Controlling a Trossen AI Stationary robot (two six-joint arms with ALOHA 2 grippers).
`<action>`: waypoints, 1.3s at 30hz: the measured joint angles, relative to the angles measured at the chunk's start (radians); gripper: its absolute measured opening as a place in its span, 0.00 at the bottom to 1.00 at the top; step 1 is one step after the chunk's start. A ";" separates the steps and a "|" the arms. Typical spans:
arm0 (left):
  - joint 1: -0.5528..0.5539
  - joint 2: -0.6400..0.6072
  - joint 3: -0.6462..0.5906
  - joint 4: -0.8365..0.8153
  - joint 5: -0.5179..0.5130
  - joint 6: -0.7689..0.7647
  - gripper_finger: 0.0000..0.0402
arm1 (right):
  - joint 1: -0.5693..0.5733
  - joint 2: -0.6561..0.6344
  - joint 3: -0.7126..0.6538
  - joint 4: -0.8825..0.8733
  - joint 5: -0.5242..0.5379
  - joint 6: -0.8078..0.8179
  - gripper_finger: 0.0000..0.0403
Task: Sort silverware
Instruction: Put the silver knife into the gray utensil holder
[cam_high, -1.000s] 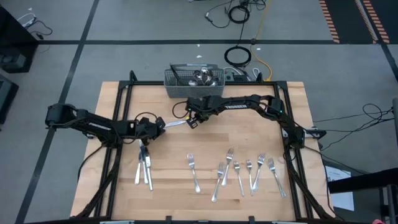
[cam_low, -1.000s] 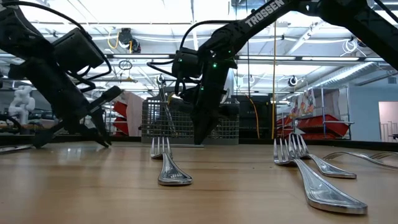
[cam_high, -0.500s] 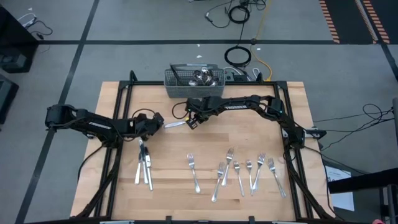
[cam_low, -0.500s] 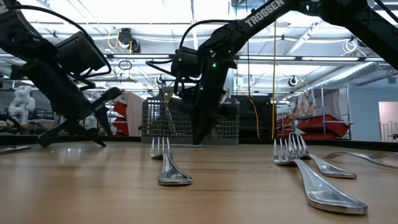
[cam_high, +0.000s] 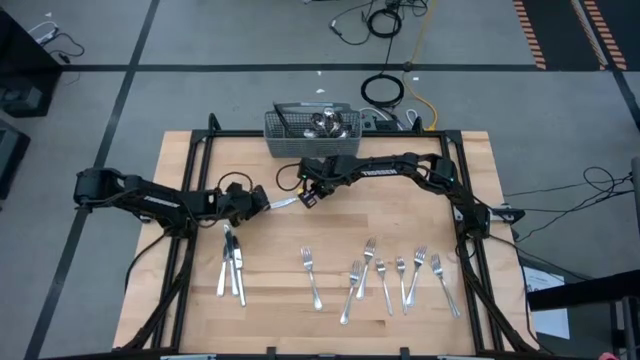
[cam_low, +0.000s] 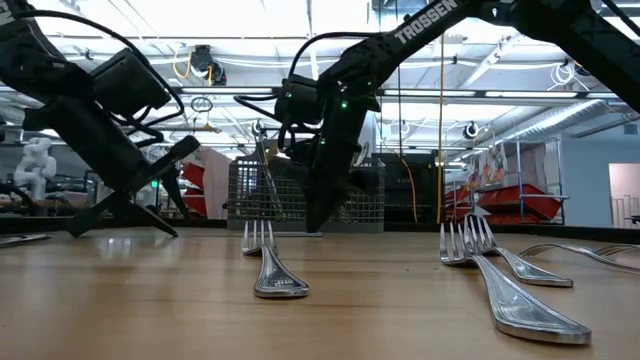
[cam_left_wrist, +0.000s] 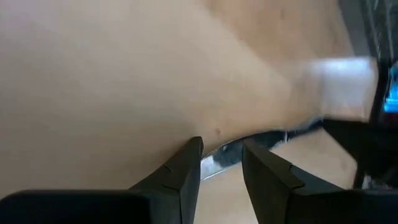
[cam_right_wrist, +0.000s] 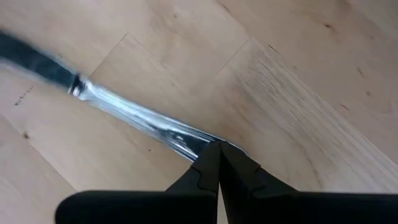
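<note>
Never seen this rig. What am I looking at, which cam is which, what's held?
Two robot arms at a wooden table, sorting cutlery. One camera looks straight down, one sits at table height, and each wrist carries one. Forks lie in a row near the front, knives at front left, and a mesh basket stands at the back. The right gripper is shut on one end of a knife. The left gripper is open around its other end: probably a handover.

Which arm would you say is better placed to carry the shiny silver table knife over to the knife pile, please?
Left. The left gripper straddles the shiny silver table knife, jaws open, and the knife pile lies just beside it; the right gripper pinches the other end, farther away.
</note>
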 joint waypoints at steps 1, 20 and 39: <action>-0.003 0.000 -0.001 0.005 0.016 -0.001 0.32 | 0.000 0.000 0.000 0.001 0.000 -0.001 0.00; -0.059 -0.002 0.001 0.016 0.296 0.072 0.32 | 0.000 0.000 0.000 0.001 -0.002 -0.030 0.00; -0.113 0.015 0.004 0.023 0.118 -0.159 0.32 | -0.005 0.001 0.000 0.034 -0.004 -0.029 0.00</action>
